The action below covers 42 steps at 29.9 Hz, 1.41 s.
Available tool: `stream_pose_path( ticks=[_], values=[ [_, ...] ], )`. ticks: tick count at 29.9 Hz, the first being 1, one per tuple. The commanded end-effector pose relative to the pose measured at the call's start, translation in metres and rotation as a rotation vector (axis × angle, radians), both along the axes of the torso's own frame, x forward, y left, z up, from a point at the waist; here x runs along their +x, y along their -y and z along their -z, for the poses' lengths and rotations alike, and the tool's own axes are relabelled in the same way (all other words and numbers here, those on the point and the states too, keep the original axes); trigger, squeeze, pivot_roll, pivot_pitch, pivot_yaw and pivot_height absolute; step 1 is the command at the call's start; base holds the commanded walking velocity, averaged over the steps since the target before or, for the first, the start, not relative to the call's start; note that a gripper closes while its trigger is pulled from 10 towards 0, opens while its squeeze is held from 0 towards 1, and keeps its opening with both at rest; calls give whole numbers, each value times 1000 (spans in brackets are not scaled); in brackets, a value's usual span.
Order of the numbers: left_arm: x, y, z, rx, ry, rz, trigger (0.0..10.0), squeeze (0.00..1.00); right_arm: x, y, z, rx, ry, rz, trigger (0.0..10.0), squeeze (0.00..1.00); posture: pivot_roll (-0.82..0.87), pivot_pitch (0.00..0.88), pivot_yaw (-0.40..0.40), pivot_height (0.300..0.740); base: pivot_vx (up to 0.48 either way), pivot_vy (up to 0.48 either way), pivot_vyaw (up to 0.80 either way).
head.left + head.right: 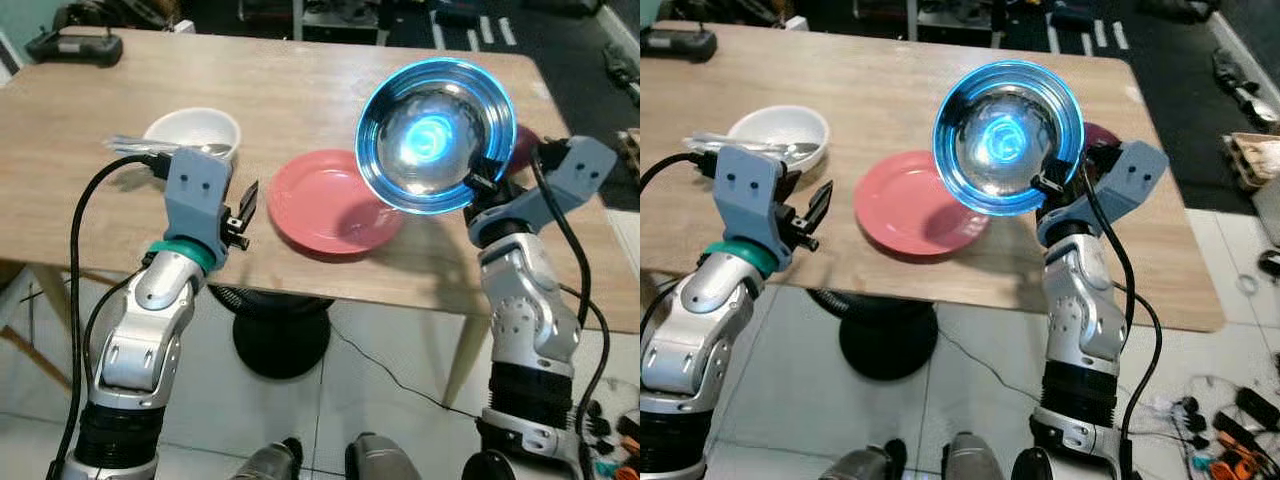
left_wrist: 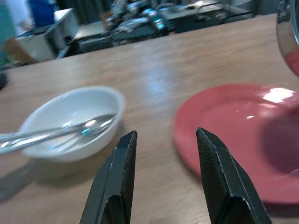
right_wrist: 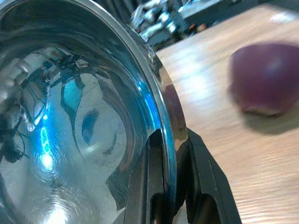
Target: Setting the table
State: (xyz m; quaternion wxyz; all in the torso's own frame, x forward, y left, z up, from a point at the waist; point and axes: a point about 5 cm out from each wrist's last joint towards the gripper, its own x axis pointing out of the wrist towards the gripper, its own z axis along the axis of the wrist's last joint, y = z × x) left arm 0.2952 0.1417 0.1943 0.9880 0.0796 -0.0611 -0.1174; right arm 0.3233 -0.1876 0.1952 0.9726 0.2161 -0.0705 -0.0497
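on the table, head views: right gripper pinches the rim of a steel bowl, tilted up over the red plate.
left wrist view: left gripper has its fingers spread and bare near the table edge; white bowl holds spoons.
right wrist view: fingers clamp the steel rim; purple object beyond, unclear.

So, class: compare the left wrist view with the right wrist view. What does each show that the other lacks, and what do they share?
Left wrist view alone: the white bowl with cutlery lying in it, the red plate, and the open left pincer.
Right wrist view alone: the right pincer clamped on the steel bowl's rim, and a dark purple object on the table.
Both: the wooden table.
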Motion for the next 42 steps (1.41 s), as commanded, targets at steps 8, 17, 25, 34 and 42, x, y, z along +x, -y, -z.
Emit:
stream_pose_path(
  ticks=[8,17,25,34,42],
  values=[
    [1,-2,6,10,-30,-14,10000,0,0,-1,0,19,-5,-1,10000,0,-126,11,38,740,0,0,794],
    [1,-2,6,13,-29,-15,10000,0,1,-1,2,28,-12,1,10000,0,-126,12,39,740,0,0,794],
    [2,-3,6,17,-31,-17,10000,0,1,-1,2,31,-16,-1,10000,0,-126,11,39,740,0,0,794],
    [3,-1,6,19,-32,-15,10000,0,1,-3,3,26,-18,-14,10000,0,-128,5,39,740,0,0,794],
    [3,0,7,17,-33,-13,10000,0,2,-5,2,21,-16,-28,10000,0,-129,0,37,740,0,0,794]
  ],
)
